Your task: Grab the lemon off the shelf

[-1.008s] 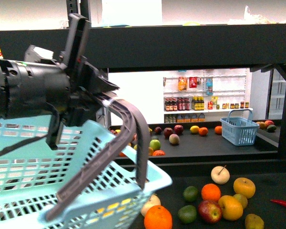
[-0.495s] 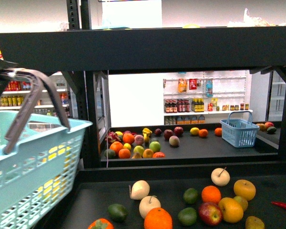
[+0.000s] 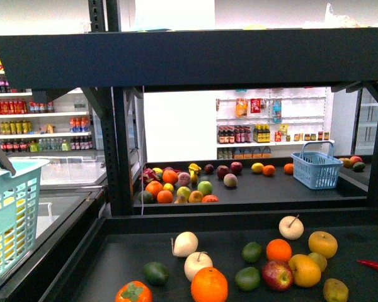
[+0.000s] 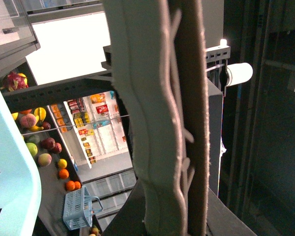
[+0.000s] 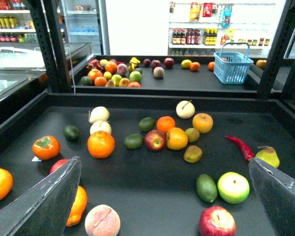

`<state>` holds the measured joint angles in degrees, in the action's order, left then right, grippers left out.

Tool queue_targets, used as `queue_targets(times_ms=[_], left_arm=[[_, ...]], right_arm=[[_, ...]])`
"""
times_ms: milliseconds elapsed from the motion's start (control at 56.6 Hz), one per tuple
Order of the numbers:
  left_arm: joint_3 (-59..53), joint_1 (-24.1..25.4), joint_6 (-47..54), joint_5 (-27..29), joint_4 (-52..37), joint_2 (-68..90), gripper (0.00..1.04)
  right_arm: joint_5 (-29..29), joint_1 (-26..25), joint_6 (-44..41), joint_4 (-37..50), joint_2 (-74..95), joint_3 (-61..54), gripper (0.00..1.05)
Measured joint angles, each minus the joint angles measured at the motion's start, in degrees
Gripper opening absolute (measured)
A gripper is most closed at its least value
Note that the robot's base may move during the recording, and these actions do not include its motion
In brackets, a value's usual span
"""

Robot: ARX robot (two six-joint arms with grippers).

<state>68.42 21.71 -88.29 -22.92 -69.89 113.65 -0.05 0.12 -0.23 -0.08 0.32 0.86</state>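
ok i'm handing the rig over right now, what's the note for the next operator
Right gripper: open, empty, above the shelf's lower deck.
Left gripper: jaws closed on the basket handle. A basket handle fills its wrist view, and the turquoise basket is at far left.
Job: the lemon is likely the smooth yellow fruit beside the red apple, mid-deck, untouched.
Done: nothing picked. Left: reach, grasp, lift lemon.

Black shelf [image 3: 189,60]: the lower deck, bottom of frame, carries loose fruit, including an orange [image 3: 209,284], a red apple [image 3: 277,275] and a red chili [image 3: 375,267]. The rear deck, centre frame, carries fruit and a blue basket [image 3: 317,167].
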Motion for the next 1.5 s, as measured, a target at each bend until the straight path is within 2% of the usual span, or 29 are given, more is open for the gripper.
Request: queue_targets(times_ms=[424, 884, 972, 1025, 1096, 1397, 1503], left_arm=[[1.9, 2.6, -1.9, -2.2, -6.4, 7.6, 0.09], [2.4, 3.0, -4.5, 0.3, -9.5, 11.4, 0.09], [2.3, 3.0, -4.5, 0.2, -9.8, 11.4, 0.27], [2.2, 3.1, -4.5, 0.2, -10.1, 11.4, 0.33], [1.6, 3.6, -3.9, 0.5, -10.1, 11.4, 0.46], [-0.9, 6.1, -1.1, 1.9, -1.9, 9.9, 0.97], [-1.8, 6.2, 0.6, 1.5, 0.9, 7.5, 0.96]], right_arm=[[0.0, 0.0, 0.0, 0.0, 0.0, 0.0, 1.02], [0.0, 0.0, 0.0, 0.0, 0.0, 0.0, 1.02], [0.0, 0.0, 0.0, 0.0, 0.0, 0.0, 1.02], [0.0, 0.0, 0.0, 0.0, 0.0, 0.0, 1.02], [0.0, 0.0, 0.0, 0.0, 0.0, 0.0, 1.02], [0.0, 0.0, 0.0, 0.0, 0.0, 0.0, 1.02], [0.0, 0.0, 0.0, 0.0, 0.0, 0.0, 1.02]])
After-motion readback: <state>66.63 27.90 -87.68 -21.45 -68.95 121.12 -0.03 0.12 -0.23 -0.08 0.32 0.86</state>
